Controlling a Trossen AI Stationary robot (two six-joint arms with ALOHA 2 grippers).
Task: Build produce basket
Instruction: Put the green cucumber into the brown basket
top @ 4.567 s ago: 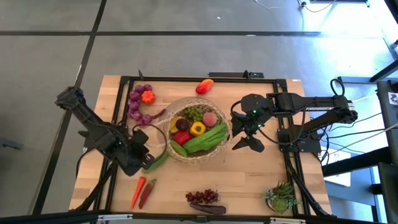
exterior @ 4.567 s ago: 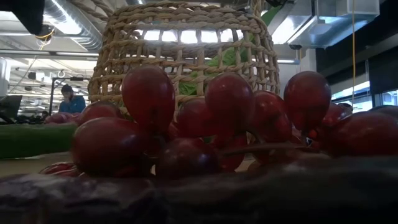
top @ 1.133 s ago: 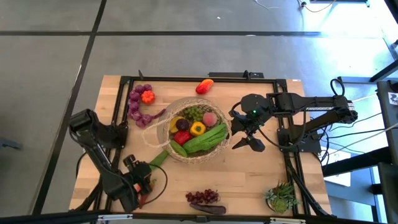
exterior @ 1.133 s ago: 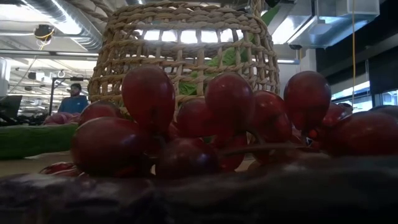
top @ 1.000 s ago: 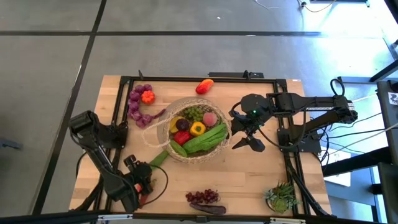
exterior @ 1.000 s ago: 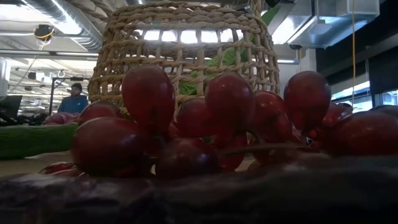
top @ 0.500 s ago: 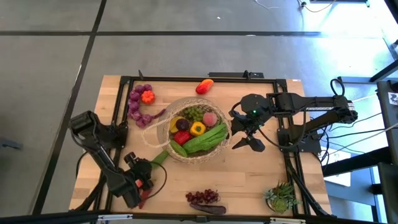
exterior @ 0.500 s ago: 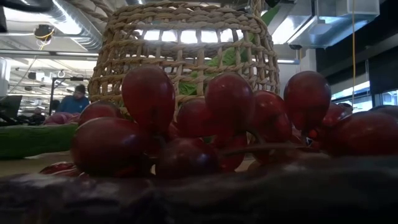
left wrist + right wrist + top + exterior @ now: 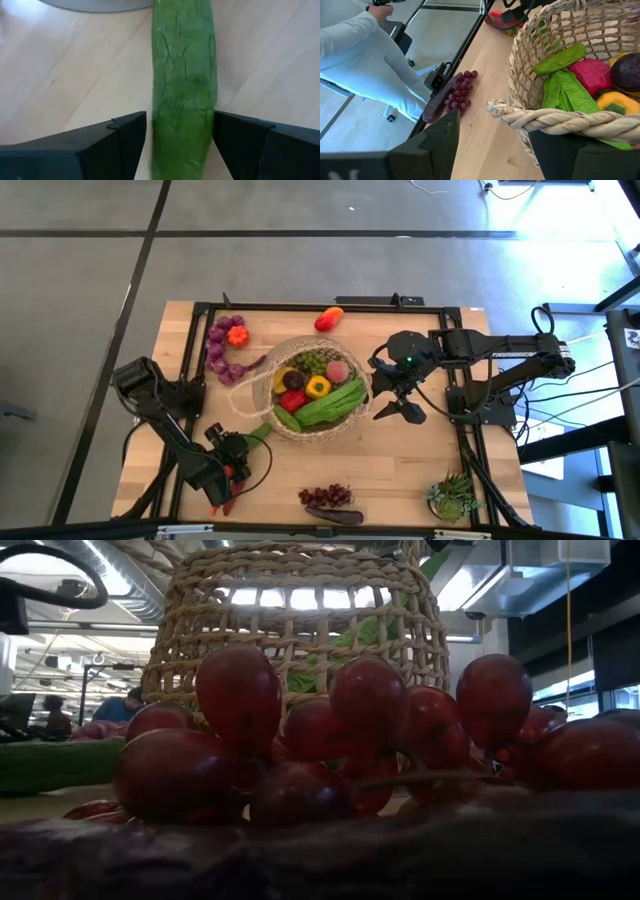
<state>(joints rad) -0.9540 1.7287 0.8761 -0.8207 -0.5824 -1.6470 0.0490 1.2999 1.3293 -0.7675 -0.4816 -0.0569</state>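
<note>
The woven basket (image 9: 290,345) stands mid-table, filled with peppers, green leafy stalks and other produce. A green cucumber (image 9: 256,431) lies on the wood beside it, its far end against the basket's wall. My left gripper (image 9: 238,453) is open, slanting down over the cucumber's near end (image 9: 184,125), one finger on each side. My right gripper (image 9: 398,412) hangs open to the right of the basket, with the rim (image 9: 555,120) in front of it and nothing between its fingers. Red-orange chillies (image 9: 222,498) lie partly under my left arm. My left gripper straddles the cucumber's near end (image 9: 184,145), its fingers along the cucumber's two long sides. The cucumber nearly fills the gap, and I cannot tell whether the fingers (image 9: 125,140) touch it. It lies flat on the table.
Purple grapes (image 9: 327,496) and a dark aubergine (image 9: 335,515) lie at the near edge. A red pepper (image 9: 328,318) and a purple and orange cluster (image 9: 225,340) lie at the back. A spiky potted plant (image 9: 452,498) stands near right. A person's sleeve (image 9: 365,55) shows beyond the table.
My left gripper has moved toward the near edge and away from the basket, sinking as it went; its fingers now stand on either side of the cucumber's near end. The cucumber and the basket have kept still.
</note>
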